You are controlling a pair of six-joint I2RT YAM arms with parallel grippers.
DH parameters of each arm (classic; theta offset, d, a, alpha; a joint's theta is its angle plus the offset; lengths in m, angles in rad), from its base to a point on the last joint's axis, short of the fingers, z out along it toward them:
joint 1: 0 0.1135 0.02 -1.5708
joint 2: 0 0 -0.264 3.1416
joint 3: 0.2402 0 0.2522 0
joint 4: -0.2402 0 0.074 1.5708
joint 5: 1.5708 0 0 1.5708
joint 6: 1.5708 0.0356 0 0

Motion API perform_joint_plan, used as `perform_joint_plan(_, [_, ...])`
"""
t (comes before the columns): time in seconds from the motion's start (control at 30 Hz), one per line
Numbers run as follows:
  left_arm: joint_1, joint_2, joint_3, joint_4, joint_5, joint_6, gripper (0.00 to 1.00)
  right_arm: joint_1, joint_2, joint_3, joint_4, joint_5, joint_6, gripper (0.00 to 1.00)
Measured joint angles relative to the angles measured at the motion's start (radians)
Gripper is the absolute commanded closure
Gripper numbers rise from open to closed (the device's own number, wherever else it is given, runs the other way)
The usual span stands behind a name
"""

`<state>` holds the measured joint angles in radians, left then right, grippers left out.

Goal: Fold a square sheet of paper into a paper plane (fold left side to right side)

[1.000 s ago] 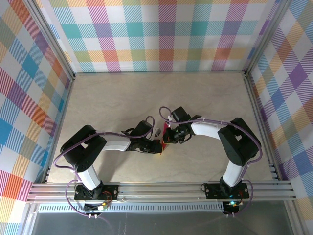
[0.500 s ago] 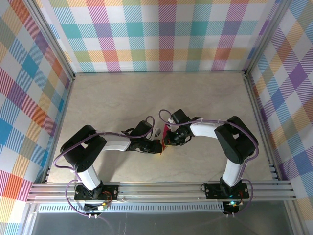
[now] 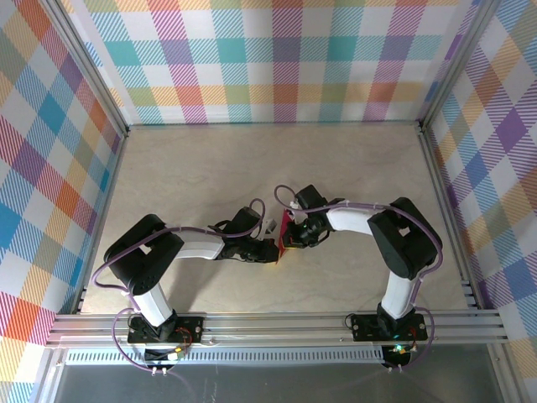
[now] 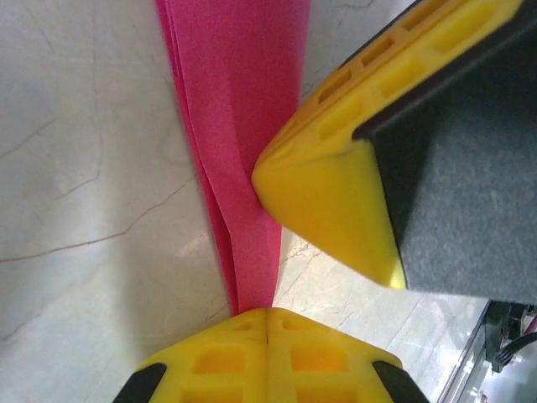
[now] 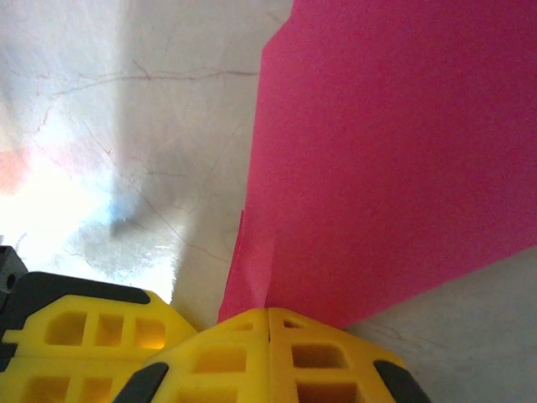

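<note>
- Plaid walls (image 3: 285,59) enclose the marble-pattern table (image 3: 193,168) on three sides
- Left arm (image 3: 197,245) and right arm (image 3: 361,220) meet at table centre, hiding most of the paper from above
- Folded pink paper (image 3: 285,227) sits between the grippers, a thin sliver from above
- Left gripper (image 4: 267,336): fingers pressed together, pinching the paper's narrow end
- Right gripper (image 5: 268,336): fingers shut and pressing on the folded paper, just beside the left gripper
</note>
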<state>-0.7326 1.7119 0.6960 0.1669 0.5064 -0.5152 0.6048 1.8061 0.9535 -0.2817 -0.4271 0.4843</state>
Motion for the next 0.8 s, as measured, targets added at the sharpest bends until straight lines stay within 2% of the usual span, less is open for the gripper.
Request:
perform_joint_plan(0.37, [0.0,0.0,-0.008,0.019,0.001,-0.016,1.0,-0.124,0.034,0.069,-0.011,0.07,-0.026,1.0])
perform_joint_plan(0.6, [0.0,0.0,-0.013,0.029,0.002,-0.027,1.0,-0.161,0.032,0.095,-0.04,0.114,-0.042,1.0])
perform_joint_plan(0.8, [-0.009,0.0,-0.019,0.048,-0.005,-0.089,1.0,-0.169,-0.076,0.079,-0.07,0.146,-0.052,0.99])
